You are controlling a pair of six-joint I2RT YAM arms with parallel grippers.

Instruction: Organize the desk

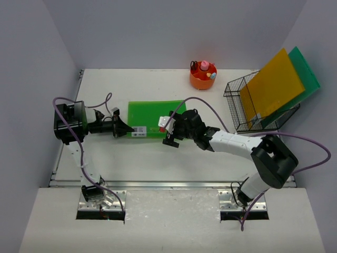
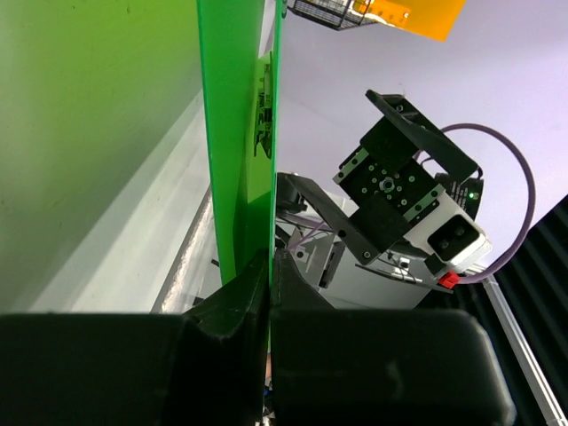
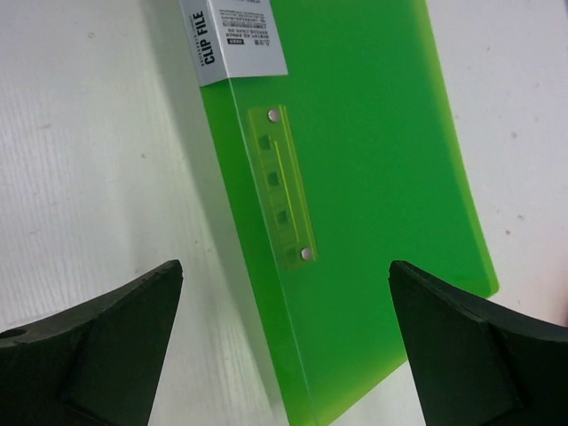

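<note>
- Two folders (image 1: 276, 87) already stand in the wire basket (image 1: 238, 113).
- The green clip file (image 1: 155, 116) sits on the counter (image 1: 158, 155), well left of that basket, not yet filed.
- The left gripper's (image 1: 125, 129) jaws pinch the file's edge; the right gripper's (image 1: 168, 133) jaws gape wide above it.

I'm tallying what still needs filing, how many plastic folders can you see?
3. A light green clip file lies on the desk, gripped by the left gripper. An orange folder and a darker green folder stand in the wire basket; others may hide behind them.
</note>
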